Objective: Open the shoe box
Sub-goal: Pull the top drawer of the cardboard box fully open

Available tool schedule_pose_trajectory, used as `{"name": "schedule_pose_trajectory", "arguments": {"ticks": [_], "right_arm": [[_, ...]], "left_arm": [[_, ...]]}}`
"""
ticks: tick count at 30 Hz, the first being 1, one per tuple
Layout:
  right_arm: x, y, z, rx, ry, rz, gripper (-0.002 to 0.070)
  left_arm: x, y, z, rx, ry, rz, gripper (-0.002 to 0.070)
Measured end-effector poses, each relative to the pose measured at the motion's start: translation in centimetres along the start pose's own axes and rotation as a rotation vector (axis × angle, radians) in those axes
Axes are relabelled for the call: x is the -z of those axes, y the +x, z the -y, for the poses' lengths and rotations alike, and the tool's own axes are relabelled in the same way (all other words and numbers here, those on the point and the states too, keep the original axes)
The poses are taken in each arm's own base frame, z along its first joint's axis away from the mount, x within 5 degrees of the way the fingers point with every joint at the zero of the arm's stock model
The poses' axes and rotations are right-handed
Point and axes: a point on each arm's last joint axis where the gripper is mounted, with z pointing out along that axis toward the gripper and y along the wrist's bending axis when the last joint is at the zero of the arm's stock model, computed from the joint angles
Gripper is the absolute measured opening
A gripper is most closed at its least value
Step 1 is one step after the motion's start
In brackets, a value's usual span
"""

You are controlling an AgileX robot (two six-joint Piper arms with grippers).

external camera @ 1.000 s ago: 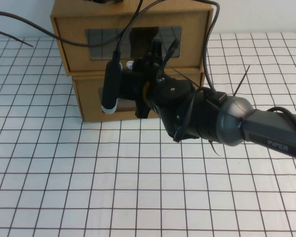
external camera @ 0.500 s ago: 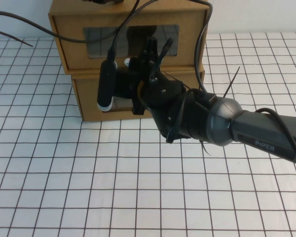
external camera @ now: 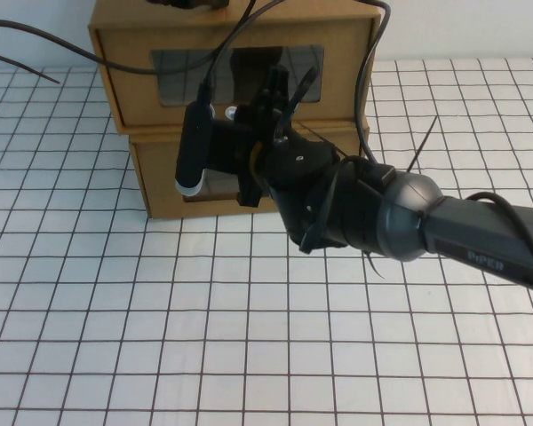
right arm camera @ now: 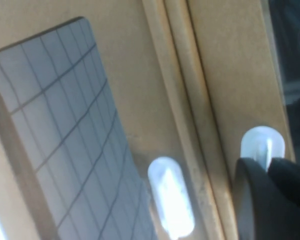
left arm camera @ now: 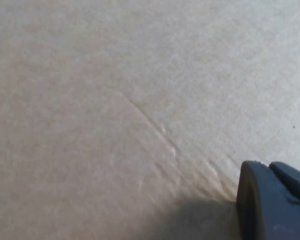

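Nearest me, the gridded tabletop lay bare in front of the boxes. Across it from the right, the right arm reached in low and level, which suited a pull straight outward on a drawer front. Its wrist camera hung beside it, in front of the boxes.

The right hand stood against the front of the upper shoe box. That box sat stacked on the lower shoe box at the far side of the tabletop. In the right wrist view its fingers looked closed together, with their tips right at a small white tab on the upper box's front. I judged this tab to be the pull for that box. Whether it was actually pinched I could not tell. A second white tab on the lower box sat just beside the seam between the two boxes, untouched.

Both fronts looked flush, so nothing was open yet.

Farthest back, the left hand was close against plain cardboard, seemingly on top of the upper box, probably to steady the stack during the pull. I could not tell whether it was apart or together.
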Motion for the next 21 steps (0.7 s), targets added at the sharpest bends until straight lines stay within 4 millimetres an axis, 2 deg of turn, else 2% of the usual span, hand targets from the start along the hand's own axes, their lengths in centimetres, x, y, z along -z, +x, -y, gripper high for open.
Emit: {"name": "schedule_pose_trajectory", "arguments": {"ticks": [13,21], "right_arm": [[3.8,1.3,-0.2,0.014,-0.068,0.004,0.001],[6.9,1.4,-1.5,0.022,-0.122,0.012,0.001]], "left_arm": [[-1.0,0.4,0.3,0.044,0.067,-0.026,-0.0002],[-1.0,0.4,0.3,0.045,0.069,-0.025,-0.0002]]}}
